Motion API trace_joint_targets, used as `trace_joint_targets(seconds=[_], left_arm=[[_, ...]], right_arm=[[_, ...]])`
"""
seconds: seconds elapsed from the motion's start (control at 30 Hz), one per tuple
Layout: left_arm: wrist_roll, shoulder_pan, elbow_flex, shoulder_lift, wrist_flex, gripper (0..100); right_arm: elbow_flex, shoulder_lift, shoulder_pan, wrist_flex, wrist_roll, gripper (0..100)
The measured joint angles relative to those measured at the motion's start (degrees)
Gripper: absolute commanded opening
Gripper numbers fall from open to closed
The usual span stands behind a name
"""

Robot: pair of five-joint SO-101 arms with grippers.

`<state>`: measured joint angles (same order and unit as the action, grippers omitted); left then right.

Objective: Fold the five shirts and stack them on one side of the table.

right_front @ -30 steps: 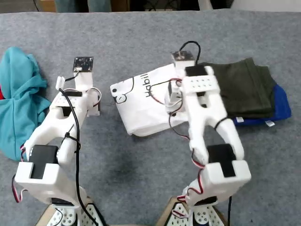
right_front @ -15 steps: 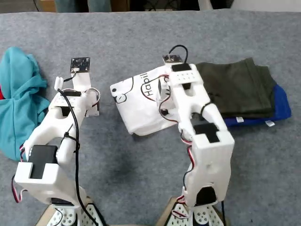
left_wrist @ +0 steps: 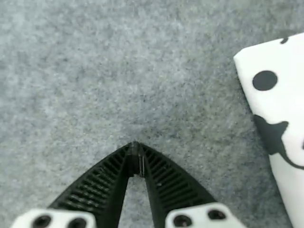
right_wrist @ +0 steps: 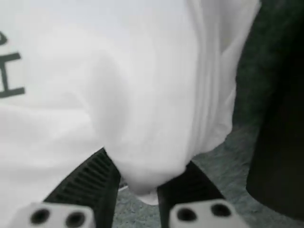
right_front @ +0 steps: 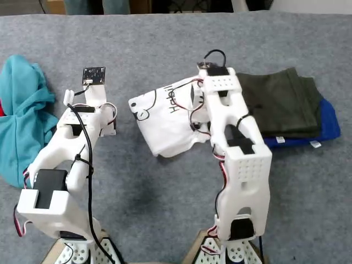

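**Right arm gathers up the white shirt's edge**

The white shirt point(right_front: 162, 118) sits at the middle of the high view, just left of the folded dark green shirt point(right_front: 280, 102) lying on the blue shirt point(right_front: 329, 124). Over the last second its right side has bunched up, with the right gripper point(right_wrist: 145, 166) clamped on a fold while that arm swung straighter. It looks like a fold or a lift toward the pile. The left gripper point(left_wrist: 135, 152), fingers together, hangs over the bare table point(right_front: 165, 49); the teal shirt point(right_front: 22, 110) waits at far left.
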<state>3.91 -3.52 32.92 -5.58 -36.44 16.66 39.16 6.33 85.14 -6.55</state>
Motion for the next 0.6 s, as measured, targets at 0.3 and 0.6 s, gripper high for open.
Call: trace_joint_targets(seconds=[0.3,0.6], left_arm=[[0.00,0.00,-0.09,0.00,0.00,3],[0.44,0.00,-0.09,0.00,0.00,3]], right_arm=[[13.98,0.62,-0.53,8.44,4.13,1.4],[33.58,0.62,-2.55,15.47,14.15,1.4]])
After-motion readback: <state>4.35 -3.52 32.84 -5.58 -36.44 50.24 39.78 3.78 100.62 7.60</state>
